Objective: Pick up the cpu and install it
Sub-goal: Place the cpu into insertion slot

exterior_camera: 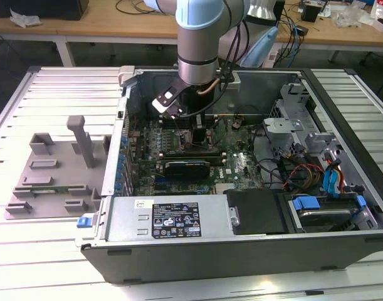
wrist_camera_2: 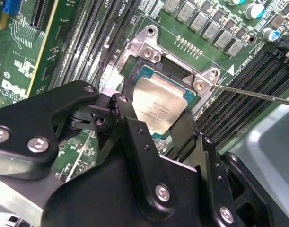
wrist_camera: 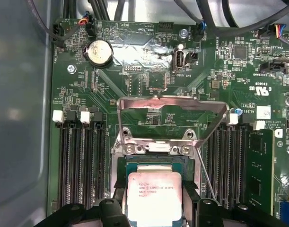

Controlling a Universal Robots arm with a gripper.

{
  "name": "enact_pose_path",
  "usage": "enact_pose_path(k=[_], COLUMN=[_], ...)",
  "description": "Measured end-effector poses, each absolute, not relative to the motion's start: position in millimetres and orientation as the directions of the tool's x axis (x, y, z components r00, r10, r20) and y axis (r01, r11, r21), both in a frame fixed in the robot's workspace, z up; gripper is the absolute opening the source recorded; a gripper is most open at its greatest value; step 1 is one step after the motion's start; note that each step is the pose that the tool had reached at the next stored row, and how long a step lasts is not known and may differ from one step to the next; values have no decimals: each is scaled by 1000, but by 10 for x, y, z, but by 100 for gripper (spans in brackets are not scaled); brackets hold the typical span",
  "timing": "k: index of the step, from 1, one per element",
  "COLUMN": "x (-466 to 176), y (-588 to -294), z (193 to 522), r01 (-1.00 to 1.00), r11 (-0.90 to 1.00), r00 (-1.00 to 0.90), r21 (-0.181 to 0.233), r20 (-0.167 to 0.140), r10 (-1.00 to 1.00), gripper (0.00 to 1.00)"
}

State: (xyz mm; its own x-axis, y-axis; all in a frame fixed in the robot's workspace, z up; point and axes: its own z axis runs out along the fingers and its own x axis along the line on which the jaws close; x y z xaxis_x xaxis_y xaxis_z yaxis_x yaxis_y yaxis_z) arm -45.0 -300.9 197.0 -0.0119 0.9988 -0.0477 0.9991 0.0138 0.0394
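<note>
First wrist view | I am gripping cpu, gripper clamped on it, at socket | step: seating, I judge | next is calling for square alignment, gentle lowering.

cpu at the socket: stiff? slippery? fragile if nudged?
Likely stiff: the cpu is a flat, metal-topped square. Probably slippery: its top looks smooth, and the fingers meet only its thin edges. Likely light, so a nudge could skew it in the socket; treat it as fragile.
</note>
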Motion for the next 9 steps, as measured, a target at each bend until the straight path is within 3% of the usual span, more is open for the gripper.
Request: enact_pose_path(k=[9], x=[-432], y=[-3016], z=[1967], r01=[999], r11=[13], r00=[-11], r21=[40], r20=[-47], r10=[999], gripper=[55])
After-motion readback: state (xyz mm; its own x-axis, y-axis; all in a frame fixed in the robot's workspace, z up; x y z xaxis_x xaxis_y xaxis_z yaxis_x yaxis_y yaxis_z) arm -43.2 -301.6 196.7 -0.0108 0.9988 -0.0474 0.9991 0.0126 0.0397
